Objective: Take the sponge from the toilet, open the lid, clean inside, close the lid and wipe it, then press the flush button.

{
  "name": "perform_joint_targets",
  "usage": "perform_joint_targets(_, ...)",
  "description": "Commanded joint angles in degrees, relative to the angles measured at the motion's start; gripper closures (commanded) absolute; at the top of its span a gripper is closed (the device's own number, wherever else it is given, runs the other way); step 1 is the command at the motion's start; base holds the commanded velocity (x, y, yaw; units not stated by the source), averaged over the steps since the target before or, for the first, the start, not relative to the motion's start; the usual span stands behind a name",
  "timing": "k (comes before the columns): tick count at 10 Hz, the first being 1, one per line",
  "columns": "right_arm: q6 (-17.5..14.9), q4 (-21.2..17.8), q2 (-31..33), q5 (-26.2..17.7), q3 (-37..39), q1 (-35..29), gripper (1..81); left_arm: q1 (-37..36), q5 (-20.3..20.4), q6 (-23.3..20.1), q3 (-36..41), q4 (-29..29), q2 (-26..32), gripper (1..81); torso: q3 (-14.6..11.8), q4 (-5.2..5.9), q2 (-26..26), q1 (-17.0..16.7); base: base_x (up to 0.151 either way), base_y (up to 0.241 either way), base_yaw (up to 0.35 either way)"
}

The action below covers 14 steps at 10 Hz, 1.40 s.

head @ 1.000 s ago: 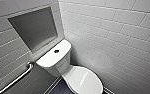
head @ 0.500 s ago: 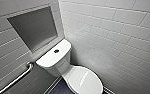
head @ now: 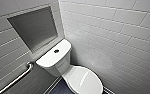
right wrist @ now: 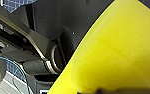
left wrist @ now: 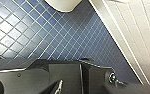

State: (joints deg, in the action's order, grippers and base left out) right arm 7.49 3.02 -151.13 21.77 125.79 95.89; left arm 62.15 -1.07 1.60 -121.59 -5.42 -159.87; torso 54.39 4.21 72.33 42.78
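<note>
Right claw [right wrist: 116, 91] clamped on sponge [right wrist: 116, 50], left arm [left wrist: 63, 75] over blue floor [left wrist: 53, 32], lid [head: 84, 80] down

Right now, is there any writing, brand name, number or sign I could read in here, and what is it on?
No text can be read anywhere in these views.
The toilet: plain white; any mark on the tank front is too blurred to read.
The flush button: dark, no legible symbol.
The wall tiles, grey recessed panel and blue floor tiles: blank.
The sponge: plain yellow, no label.
</note>
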Motion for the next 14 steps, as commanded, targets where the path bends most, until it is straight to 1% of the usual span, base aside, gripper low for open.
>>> perform_joint_targets(1, -0.2, 1.4, 0.4, -4.1, -0.3, 2.0, 81.1, -3.6, -3.9, 0.2, 2.1, -1.7, 0.9, 1.0, 0.0, 0.0, 0.0, 0.0, 0.0, 0.0, 0.0)
perform_joint_targets(2, -0.2, 1.4, 0.4, -4.1, -0.1, 1.9, 81.1, -3.7, -4.8, 0.2, 2.4, -1.7, 1.0, 1.0, 0.0, 0.0, 5.7, 3.7, 0.0, 0.0, 0.0)
perform_joint_targets(4, -0.2, 1.5, 0.3, -4.1, 0.0, 1.7, 81.1, -5.0, -5.1, 0.2, 2.4, -1.8, 0.8, 1.0, 0.0, 0.0, 6.5, 4.1, 0.0, 0.0, 0.0)
perform_joint_targets(5, -0.2, 1.5, 0.2, -4.1, -0.1, 1.6, 81.1, -5.8, -5.8, 0.2, 2.5, -1.8, 0.5, 1.0, 0.0, 0.0, 7.9, 5.0, 0.0, 0.0, 0.0)
perform_joint_targets(6, -0.2, 1.5, 0.2, -4.1, -0.1, 1.6, 81.1, -6.9, -6.9, 0.2, 2.5, -2.8, 0.0, 1.0, 0.0, 0.0, 10.0, 6.3, 0.0, 0.0, 0.0)
perform_joint_targets(7, -0.2, 1.5, 0.2, -4.1, -0.3, 1.6, 81.1, -8.1, -7.1, 0.2, 2.6, -4.1, -0.5, 1.0, 0.0, 0.0, 12.2, 7.6, 0.0, 0.0, 0.0)
perform_joint_targets(8, -0.2, 1.5, 0.2, -4.1, -0.4, 1.6, 81.1, -8.9, -8.8, 0.2, 3.1, -4.2, -1.0, 1.0, 0.0, 0.0, 14.3, 8.9, 0.0, 0.0, 0.0)
perform_joint_targets(9, -0.2, 1.5, 0.2, -4.1, -0.5, 1.6, 81.1, -9.0, -9.4, 0.2, 3.2, -4.2, -1.3, 1.0, 0.0, -5.5, 16.4, 10.2, 0.0, 0.0, 0.0)
perform_joint_targets(10, -0.2, 1.6, 0.1, -4.1, -0.5, 1.5, 81.1, -9.1, -9.5, 0.2, 3.3, -4.2, -1.8, 1.0, 0.0, -5.98, 18.0, 11.2, 0.0, 0.0, 0.0)
perform_joint_targets(11, -0.2, 1.7, 0.1, -4.1, -0.5, 1.5, 81.1, -9.1, -9.8, 0.2, 3.4, -4.2, -2.1, 1.0, 0.0, -7.18, 19.6, 12.2, 0.0, 0.0, 0.0)
perform_joint_targets(12, -0.2, 2.0, 0.2, -4.1, -0.5, 1.5, 81.1, -9.1, -10.3, 0.2, 3.8, -4.2, -2.2, 1.0, 0.0, -8.93, 21.4, 13.3, 0.0, 0.0, 0.0)
perform_joint_targets(14, -0.2, 2.0, 0.1, -4.1, -0.6, 1.3, 81.1, -9.3, -10.5, 0.2, 5.7, -4.1, -2.2, 1.0, 0.0, -12.92, 25.6, 15.9, 0.0, 0.0, 0.0)
